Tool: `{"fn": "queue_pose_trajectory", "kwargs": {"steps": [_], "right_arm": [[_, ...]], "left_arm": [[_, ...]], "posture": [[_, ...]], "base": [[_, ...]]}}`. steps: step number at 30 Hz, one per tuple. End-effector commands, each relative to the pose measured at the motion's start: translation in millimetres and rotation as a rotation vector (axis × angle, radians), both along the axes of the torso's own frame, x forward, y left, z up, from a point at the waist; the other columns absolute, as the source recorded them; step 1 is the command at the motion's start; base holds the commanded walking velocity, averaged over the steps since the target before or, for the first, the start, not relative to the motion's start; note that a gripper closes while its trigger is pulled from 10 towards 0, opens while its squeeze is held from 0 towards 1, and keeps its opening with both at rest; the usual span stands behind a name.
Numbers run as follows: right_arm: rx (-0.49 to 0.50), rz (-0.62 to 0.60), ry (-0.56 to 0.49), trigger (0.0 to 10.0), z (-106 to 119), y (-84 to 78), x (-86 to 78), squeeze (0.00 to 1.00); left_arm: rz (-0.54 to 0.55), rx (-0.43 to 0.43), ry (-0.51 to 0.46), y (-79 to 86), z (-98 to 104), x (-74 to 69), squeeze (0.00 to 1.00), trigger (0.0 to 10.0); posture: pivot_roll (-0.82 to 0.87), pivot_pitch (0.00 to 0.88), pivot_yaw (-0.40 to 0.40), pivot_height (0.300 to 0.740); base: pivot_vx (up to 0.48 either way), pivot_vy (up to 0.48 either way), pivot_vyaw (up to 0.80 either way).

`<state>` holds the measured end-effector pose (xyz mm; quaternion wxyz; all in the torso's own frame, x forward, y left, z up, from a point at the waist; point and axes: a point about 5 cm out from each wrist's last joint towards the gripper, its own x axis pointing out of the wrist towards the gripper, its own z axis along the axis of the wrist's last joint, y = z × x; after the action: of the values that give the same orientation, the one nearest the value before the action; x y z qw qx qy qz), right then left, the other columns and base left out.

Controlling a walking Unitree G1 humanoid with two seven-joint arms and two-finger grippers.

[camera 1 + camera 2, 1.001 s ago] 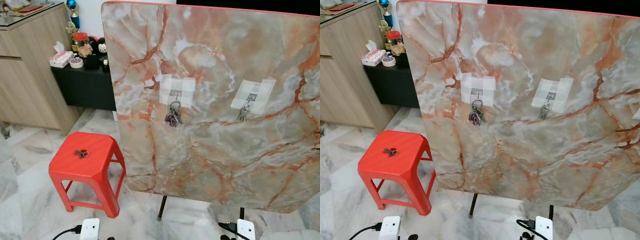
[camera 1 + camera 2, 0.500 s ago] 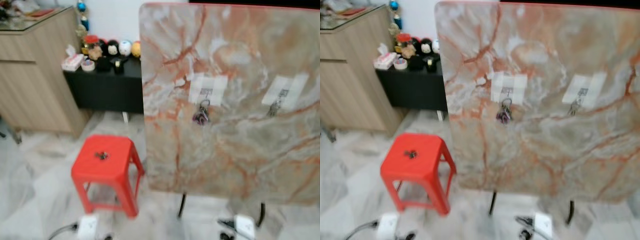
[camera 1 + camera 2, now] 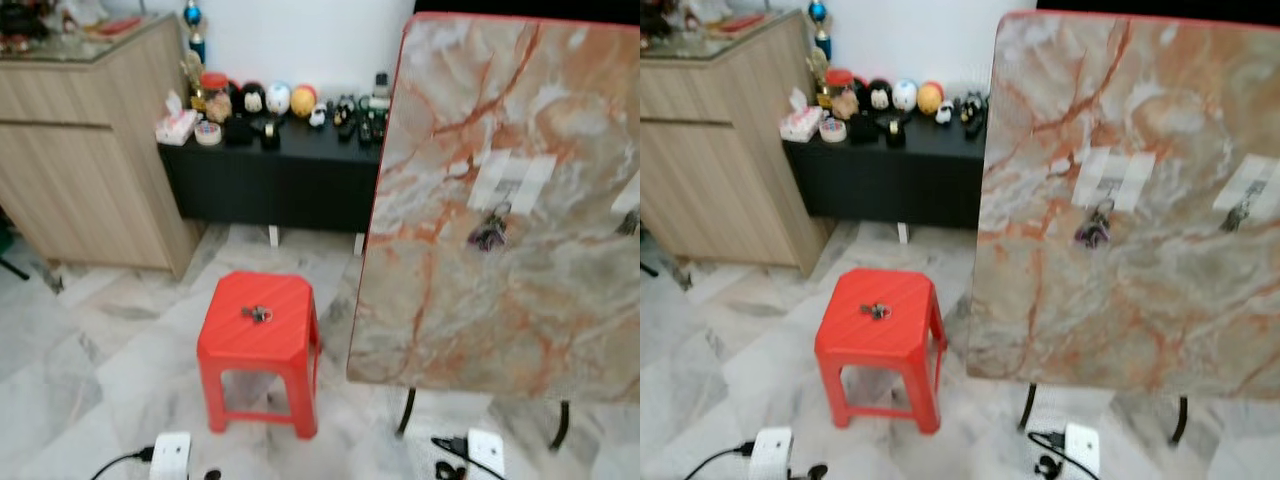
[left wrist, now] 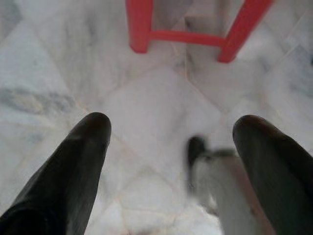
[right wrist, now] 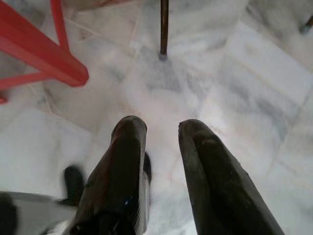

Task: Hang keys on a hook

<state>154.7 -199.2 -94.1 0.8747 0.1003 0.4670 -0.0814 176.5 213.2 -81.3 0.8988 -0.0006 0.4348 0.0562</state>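
With the left hand (image 4: pixel 171 147) spread wide and the right hand (image 5: pixel 161 161) narrowly parted, both empty, the keys (image 3: pixel 257 314) on the red stool (image 3: pixel 235 345) could be nudged off by a careless grasp.

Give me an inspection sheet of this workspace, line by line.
Surface: red stool on the marble floor.
Job's things: loose keys on the stool; marble board with taped hooks, two each holding a key bunch.
Clutter: figurines and a tissue box on the black cabinet.
Grippers: left tool open above the floor; right tool slightly apart.
Cables: black cable low on the left.
Surroundings: wooden cabinet, white wall.
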Motion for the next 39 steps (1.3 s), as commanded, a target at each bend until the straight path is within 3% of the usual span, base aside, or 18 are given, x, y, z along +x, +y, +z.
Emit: {"fn": "queue_pose_trajectory", "kwargs": {"steps": [1,28,39], "right_arm": [[0.009,0.005,-0.019,10.0,2.5,4.4,7.9,0.00],[0.006,0.016,-0.019,10.0,2.9,2.2,7.9,0.00],[0.008,0.014,-0.018,10.0,2.7,2.8,7.6,0.00]], "left_arm": [[0.002,0.018,0.020,6.7,-0.4,-2.9,0.00,10.0],[0.013,0.010,0.028,4.4,-2.5,-6.5,0.00,10.0],[0.016,0.015,-0.016,5.6,1.0,-1.3,0.00,10.0]], "posture": [[0.00,0.000,-0.046,0.740],[0.00,0.000,-0.056,0.740],[0.00,0.000,-0.055,0.740]], "base": [[0.000,0.480,0.00],[0.000,0.480,0.00],[0.000,0.095,0.00]]}}
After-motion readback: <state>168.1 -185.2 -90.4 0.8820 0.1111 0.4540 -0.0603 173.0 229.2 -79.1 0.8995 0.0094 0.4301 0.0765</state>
